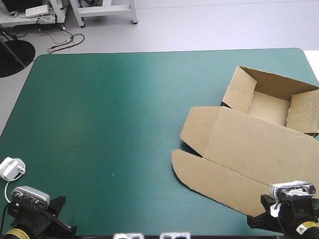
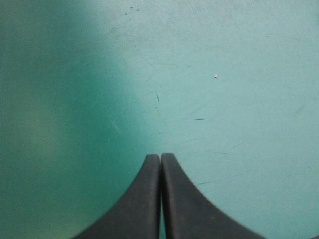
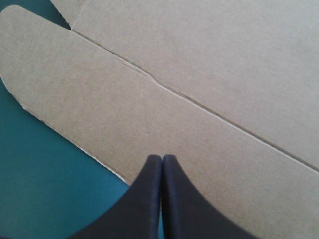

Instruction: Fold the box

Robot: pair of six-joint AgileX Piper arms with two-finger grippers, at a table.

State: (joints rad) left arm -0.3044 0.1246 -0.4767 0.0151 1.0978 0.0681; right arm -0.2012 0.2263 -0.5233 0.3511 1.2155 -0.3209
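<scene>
While the brown box [image 1: 271, 108] lies on the right of the teal-green cover [image 1: 109, 124], tray walls up and lid [image 1: 259, 144] flat, both grippers are pressed together, empty: right gripper [image 3: 162, 157] over the lid's front flap [image 1: 214, 181], left gripper [image 2: 160, 156] over bare cover. The board looks light and stiff; the flap's free edge seems the best hold.

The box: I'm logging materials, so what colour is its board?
The box is plain brown, no print; clearest in the high view.
</scene>
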